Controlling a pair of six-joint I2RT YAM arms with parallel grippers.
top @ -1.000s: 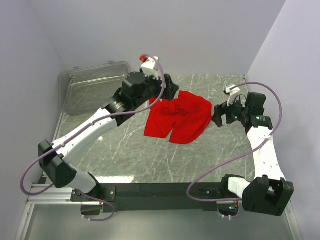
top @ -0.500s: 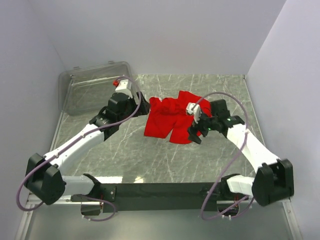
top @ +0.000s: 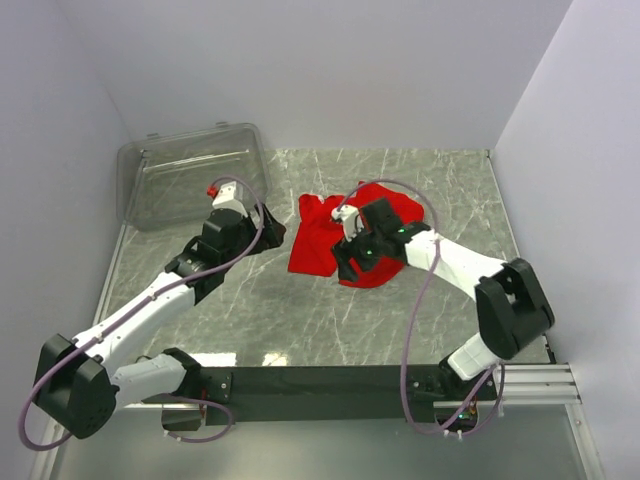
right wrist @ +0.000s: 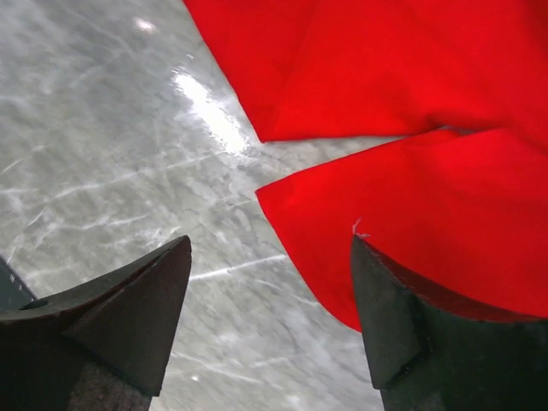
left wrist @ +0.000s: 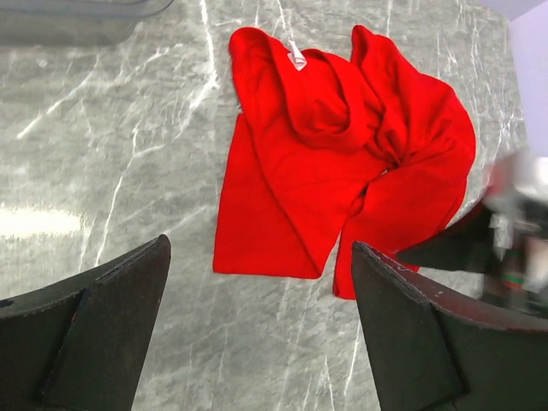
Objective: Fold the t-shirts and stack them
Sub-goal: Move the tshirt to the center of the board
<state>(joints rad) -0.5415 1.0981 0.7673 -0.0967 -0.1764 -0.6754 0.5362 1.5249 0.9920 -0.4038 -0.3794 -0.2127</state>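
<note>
- This is a robot lab test cell, not a home: plain pale walls [top: 350, 70] box in the marble-patterned surface [top: 300, 320] on three sides.
- A left arm [top: 150, 310] and a right arm [top: 460, 265], white and black, are bolted to a black bar [top: 320, 382] on a bare aluminium frame [top: 550, 372].
- Purple cables [top: 405, 345] loop loose along both arms.
- A clear plastic bin [top: 170, 185] sits at the far left corner.

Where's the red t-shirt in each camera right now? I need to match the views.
Top external: red t-shirt mid-table, its near edge under the right gripper.
Left wrist: upper centre.
Right wrist: upper right, cut off by the frame.
Shared landmark: the grey marble tabletop around it.
</note>
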